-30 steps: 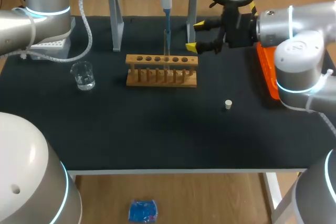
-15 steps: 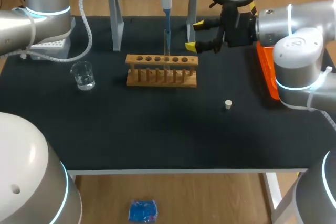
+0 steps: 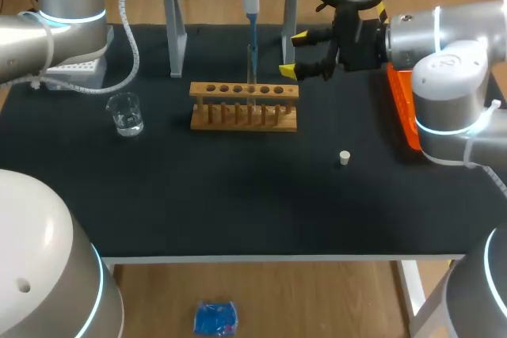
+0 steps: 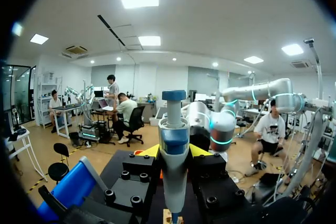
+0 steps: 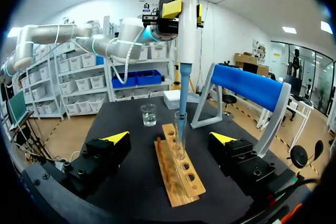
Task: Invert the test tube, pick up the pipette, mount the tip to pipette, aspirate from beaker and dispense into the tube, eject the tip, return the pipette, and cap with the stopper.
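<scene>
Nearest to you, the small white stopper [image 3: 344,157] lies alone on the table [image 3: 238,203], well apart from the wooden rack [image 3: 244,106]. The beaker [image 3: 125,114] stands at the left side of the rack. The tube [image 5: 180,132] stands upright in the rack, and the pipette [image 3: 251,5] hangs over it with its lower end inside the mouth. Your right gripper [image 3: 295,54] is spread wide and empty, just beside the tube. Compared with one second ago it has not moved. Your left gripper [image 4: 173,150] pinches the pipette body from two sides. I judge you are dispensing, so ejecting, returning and capping remain. No writing can be read here
</scene>
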Action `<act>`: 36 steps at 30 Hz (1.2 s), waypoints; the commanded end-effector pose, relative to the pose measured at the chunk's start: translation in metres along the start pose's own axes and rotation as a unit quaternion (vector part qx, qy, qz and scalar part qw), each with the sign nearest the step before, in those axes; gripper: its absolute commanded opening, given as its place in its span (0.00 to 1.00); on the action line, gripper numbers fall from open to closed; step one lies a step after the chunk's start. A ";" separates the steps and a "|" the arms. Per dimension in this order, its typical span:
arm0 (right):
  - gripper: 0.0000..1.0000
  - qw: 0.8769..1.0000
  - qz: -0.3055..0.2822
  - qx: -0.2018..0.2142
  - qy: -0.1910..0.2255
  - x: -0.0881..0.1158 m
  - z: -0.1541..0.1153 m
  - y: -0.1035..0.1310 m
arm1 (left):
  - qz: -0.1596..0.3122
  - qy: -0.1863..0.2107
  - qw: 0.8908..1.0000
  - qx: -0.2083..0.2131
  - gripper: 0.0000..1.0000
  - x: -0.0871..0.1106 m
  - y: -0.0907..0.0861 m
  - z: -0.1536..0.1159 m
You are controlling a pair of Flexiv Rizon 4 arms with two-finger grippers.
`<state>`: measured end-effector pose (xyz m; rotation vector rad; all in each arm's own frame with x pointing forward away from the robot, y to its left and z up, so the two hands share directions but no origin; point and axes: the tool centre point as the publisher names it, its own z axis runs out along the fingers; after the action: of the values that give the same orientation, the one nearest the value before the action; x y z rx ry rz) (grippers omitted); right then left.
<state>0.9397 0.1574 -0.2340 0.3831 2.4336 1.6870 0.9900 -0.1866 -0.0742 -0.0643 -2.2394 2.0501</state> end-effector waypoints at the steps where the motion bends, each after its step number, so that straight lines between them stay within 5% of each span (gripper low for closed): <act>1: 1.00 1.000 0.000 0.000 -0.001 0.000 0.000 0.000 | 0.000 0.000 1.000 -0.001 0.00 0.000 -0.001 0.000; 36: 1.00 1.000 0.000 0.000 -0.001 0.000 0.000 0.000 | 0.024 -0.017 0.999 -0.038 0.00 0.014 -0.039 0.005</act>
<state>0.9397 0.1574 -0.2337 0.3835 2.4352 1.6860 0.9814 -0.1948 -0.0385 -0.0986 -2.3483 2.0060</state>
